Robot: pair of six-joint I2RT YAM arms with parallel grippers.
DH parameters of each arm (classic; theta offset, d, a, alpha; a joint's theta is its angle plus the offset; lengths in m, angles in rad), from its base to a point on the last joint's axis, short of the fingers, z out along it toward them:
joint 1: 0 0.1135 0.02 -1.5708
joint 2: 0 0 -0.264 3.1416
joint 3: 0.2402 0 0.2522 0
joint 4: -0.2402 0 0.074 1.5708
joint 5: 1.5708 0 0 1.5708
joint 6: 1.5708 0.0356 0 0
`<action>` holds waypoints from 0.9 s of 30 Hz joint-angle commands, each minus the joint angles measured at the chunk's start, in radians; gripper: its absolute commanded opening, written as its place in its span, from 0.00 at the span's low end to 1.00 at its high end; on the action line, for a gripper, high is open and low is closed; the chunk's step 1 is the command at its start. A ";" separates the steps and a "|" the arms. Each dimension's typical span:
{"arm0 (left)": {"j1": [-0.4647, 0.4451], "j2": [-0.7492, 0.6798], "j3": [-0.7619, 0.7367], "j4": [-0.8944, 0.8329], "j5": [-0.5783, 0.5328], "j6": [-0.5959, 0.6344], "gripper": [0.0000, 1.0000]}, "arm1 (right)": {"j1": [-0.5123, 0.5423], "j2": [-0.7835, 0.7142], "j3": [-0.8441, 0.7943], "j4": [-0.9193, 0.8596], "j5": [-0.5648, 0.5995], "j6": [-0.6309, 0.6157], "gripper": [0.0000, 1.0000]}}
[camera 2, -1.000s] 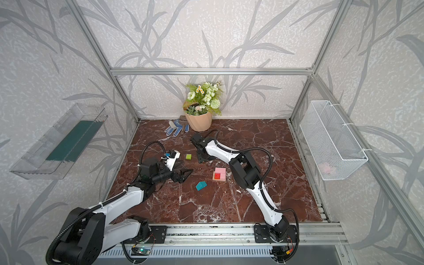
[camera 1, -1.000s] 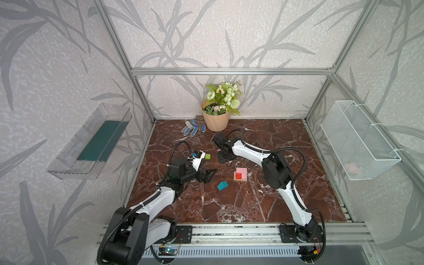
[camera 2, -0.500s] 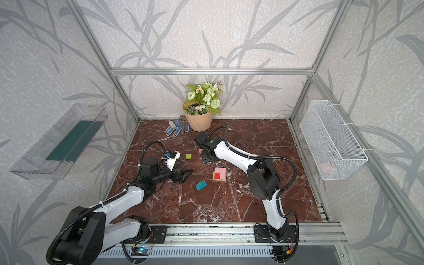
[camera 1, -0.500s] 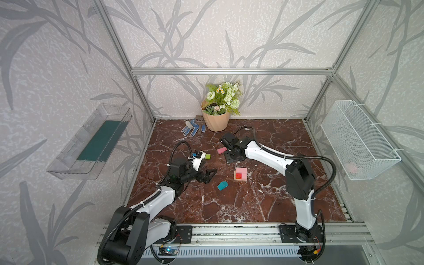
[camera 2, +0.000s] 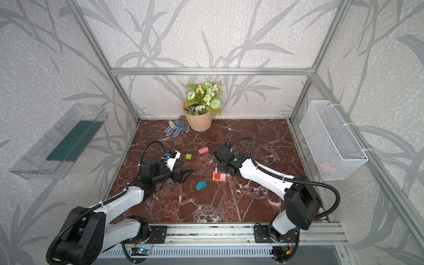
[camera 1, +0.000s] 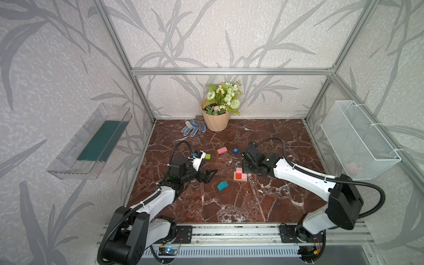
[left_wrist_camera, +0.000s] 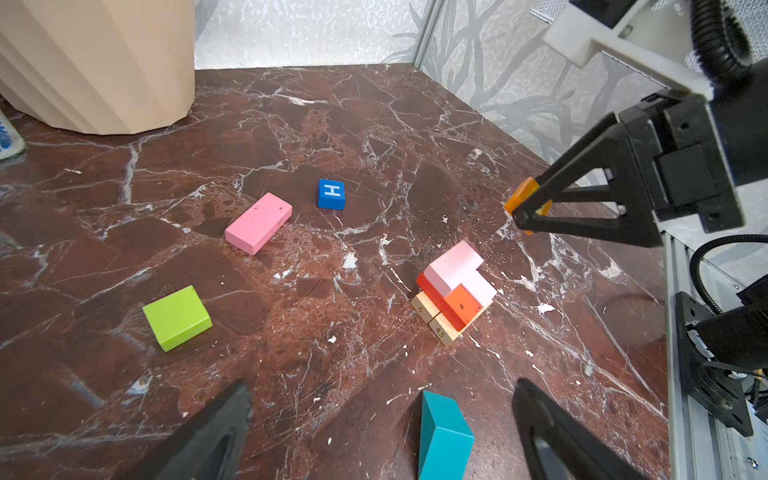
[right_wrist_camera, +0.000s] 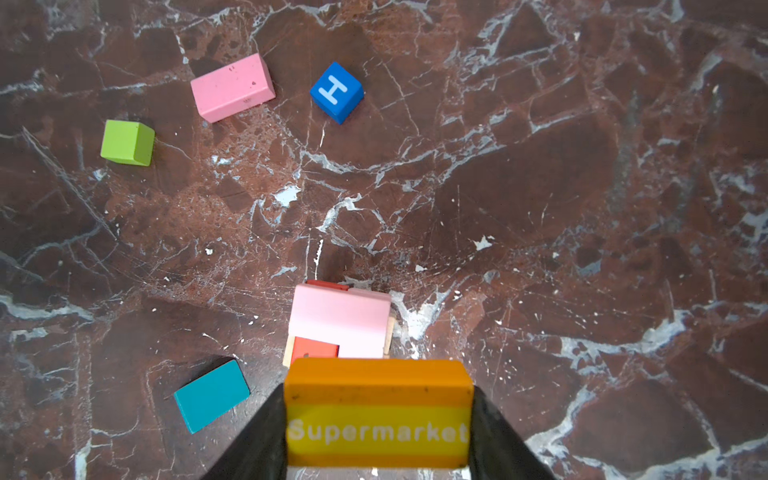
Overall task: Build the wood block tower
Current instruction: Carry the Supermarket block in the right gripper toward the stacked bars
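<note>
The tower is a low stack: tan base, red and orange pieces, pale pink blocks on top. My right gripper hovers just above and beside it, shut on an orange "Supermarket" block. My left gripper stands open, low over the floor. The teal house-shaped piece lies on the table beyond its fingers, untouched. A loose pink block, the blue "H" cube and the green cube lie further back.
A beige flowerpot and blue-white gloves sit at the back wall. A white wire basket hangs on the right wall and a clear tray on the left wall.
My right arm has swung from the back left, near the green cube, over to the tower with the orange block in its jaws. The left arm has not moved.
</note>
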 commanded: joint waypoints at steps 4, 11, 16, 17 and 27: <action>-0.005 0.004 0.029 0.000 0.016 0.019 0.99 | 0.055 -0.059 -0.053 0.069 0.045 0.108 0.49; -0.007 0.006 0.032 -0.004 0.029 0.022 0.99 | 0.124 -0.070 -0.104 0.105 0.091 0.159 0.48; -0.008 0.014 0.036 -0.006 0.026 0.021 0.99 | 0.153 -0.067 -0.117 0.107 0.104 0.176 0.48; -0.008 0.014 0.037 -0.008 0.028 0.021 0.99 | 0.156 -0.067 -0.121 0.111 0.107 0.179 0.48; -0.008 0.022 0.042 -0.012 0.032 0.024 0.99 | 0.170 -0.069 -0.145 0.119 0.114 0.196 0.48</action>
